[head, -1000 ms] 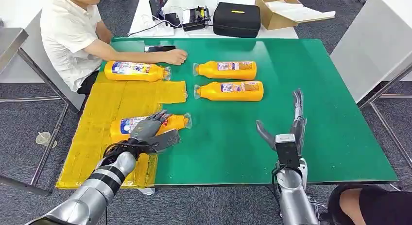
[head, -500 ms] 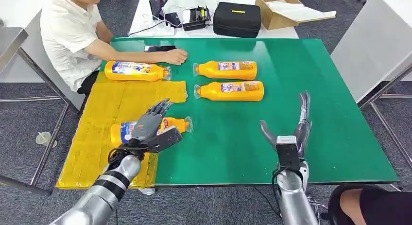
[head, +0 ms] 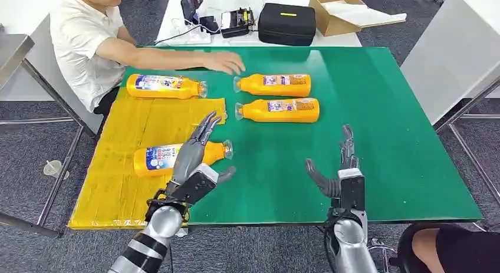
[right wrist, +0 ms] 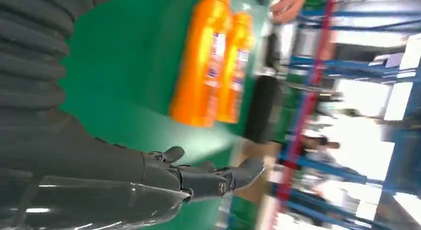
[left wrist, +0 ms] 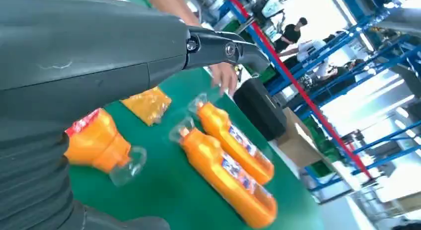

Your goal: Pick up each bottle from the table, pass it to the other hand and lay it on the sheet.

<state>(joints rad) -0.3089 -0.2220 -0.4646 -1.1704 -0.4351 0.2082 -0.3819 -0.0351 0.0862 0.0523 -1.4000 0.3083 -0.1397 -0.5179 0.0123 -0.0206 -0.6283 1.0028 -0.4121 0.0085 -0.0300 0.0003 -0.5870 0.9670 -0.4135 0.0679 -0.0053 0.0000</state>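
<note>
industrial test hall: blue steel racking [left wrist: 347,115] (people beyond), green worktable [head: 365,143], grey carpet [head: 35,155].

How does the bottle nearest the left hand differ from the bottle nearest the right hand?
The bottle by the left hand, at, lies on the yellow sheet with only its neck over the green table; the one nearer the right hand, at, lies wholly on the green. The first shows a mostly white and blue label, the second a small label on orange. Both lie flat, untouched, clear caps pointing opposite ways.

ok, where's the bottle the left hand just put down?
Head view: the near bottle lies on the yellow sheet, cap over the green mat, beside the left hand.
</note>
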